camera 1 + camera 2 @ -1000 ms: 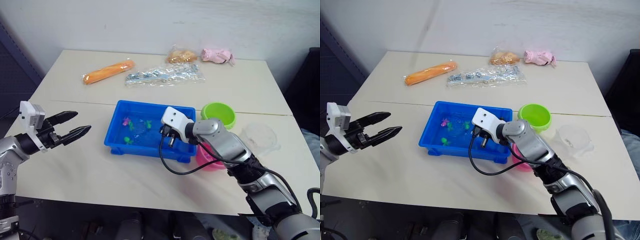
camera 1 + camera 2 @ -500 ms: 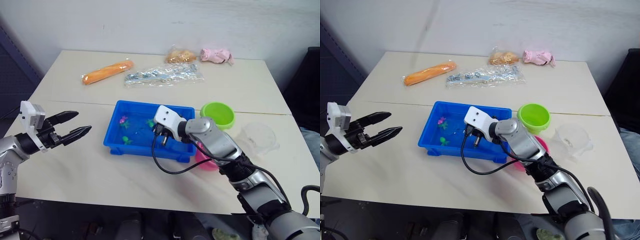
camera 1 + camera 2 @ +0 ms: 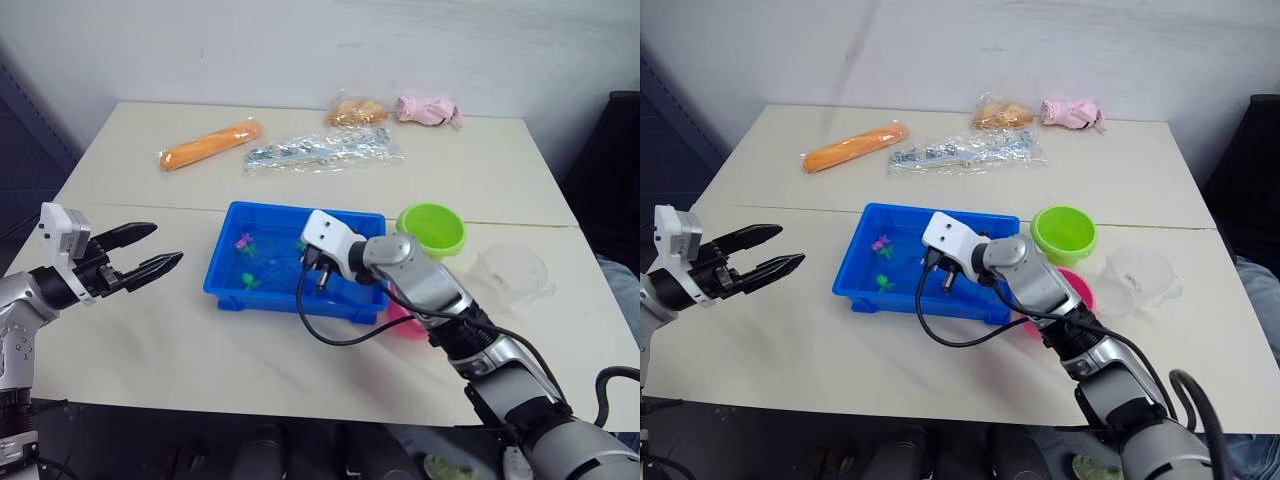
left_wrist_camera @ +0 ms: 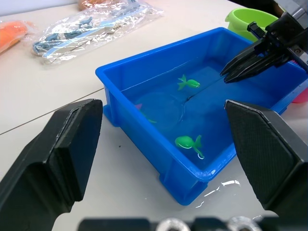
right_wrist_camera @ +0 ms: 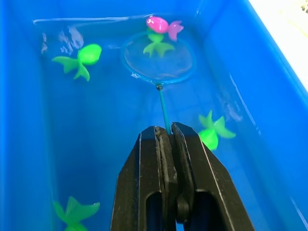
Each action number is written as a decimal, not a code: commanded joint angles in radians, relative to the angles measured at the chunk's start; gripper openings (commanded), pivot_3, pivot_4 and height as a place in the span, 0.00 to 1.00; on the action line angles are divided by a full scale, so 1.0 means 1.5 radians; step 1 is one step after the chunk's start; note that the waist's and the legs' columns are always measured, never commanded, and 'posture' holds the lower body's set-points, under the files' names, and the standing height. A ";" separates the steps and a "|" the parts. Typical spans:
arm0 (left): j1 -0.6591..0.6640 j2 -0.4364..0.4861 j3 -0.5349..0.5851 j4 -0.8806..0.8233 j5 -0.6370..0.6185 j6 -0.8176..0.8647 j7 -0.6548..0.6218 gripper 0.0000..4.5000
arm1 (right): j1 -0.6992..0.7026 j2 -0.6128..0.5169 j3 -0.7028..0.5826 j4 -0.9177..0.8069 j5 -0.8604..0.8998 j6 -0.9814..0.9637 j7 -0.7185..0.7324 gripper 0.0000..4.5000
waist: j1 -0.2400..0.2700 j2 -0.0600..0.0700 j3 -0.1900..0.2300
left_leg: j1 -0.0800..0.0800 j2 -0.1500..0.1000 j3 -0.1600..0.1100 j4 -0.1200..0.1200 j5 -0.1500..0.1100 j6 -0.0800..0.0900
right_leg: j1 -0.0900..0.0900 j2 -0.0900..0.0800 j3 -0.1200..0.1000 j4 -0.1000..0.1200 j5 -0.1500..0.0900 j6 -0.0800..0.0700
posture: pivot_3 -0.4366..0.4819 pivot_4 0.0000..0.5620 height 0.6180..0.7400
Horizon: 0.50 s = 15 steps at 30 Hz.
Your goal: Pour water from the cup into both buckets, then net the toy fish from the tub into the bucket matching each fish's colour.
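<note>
In the tub (image 5: 269, 96) | net (image 5: 158, 61) is being clamped by the right gripper (image 5: 168, 132), fingers closed | netting step; pink fish (image 5: 161, 24) to be scooped next | left gripper (image 3: 150, 250) is being held agape, empty

A pale table (image 3: 150, 330) is carrying the blue tub (image 3: 222, 283), the green bucket (image 3: 432, 228), the pink bucket (image 3: 405, 322) and the clear cup (image 3: 515, 275). An orange package (image 3: 208, 145), a clear bag (image 3: 318, 152), a tan packet (image 3: 357, 111) and a pink bundle (image 3: 428, 109) are lying along its far side.
</note>
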State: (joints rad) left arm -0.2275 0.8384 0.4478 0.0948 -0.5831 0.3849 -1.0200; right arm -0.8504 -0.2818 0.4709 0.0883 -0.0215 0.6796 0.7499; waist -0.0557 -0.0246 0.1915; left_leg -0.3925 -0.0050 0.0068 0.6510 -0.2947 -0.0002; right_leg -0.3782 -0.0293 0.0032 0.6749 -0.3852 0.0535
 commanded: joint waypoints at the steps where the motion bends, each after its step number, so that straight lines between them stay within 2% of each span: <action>1: -0.001 0.014 0.014 -0.008 -0.003 -0.006 -0.004 0.97 | -0.020 0.011 -0.012 -0.003 0.003 0.011 0.004 0.00 | 0.000 0.000 0.000 | 0.000 0.000 0.000 0.000 0.000 0.000 | 0.000 0.000 0.000 0.000 0.000 0.000 | 0.48 0.27 1.00; 15: 0.000 0.009 0.013 -0.017 -0.004 -0.004 0.001 0.97 | -0.041 0.066 -0.037 0.072 0.004 -0.046 -0.035 0.00 | -0.001 0.000 0.000 | 0.000 0.000 0.000 0.000 0.000 0.000 | 0.000 0.000 0.000 0.000 0.000 0.000 | 0.48 0.27 1.00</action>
State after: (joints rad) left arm -0.2270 0.8384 0.4480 0.0922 -0.5833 0.3861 -1.0180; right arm -0.8871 -0.1982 0.4511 0.2081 -0.0194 0.6463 0.7084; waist -0.0573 -0.0246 0.1915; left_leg -0.3925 -0.0050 0.0071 0.6510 -0.2944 -0.0007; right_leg -0.3786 -0.0293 0.0034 0.6754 -0.3852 0.0535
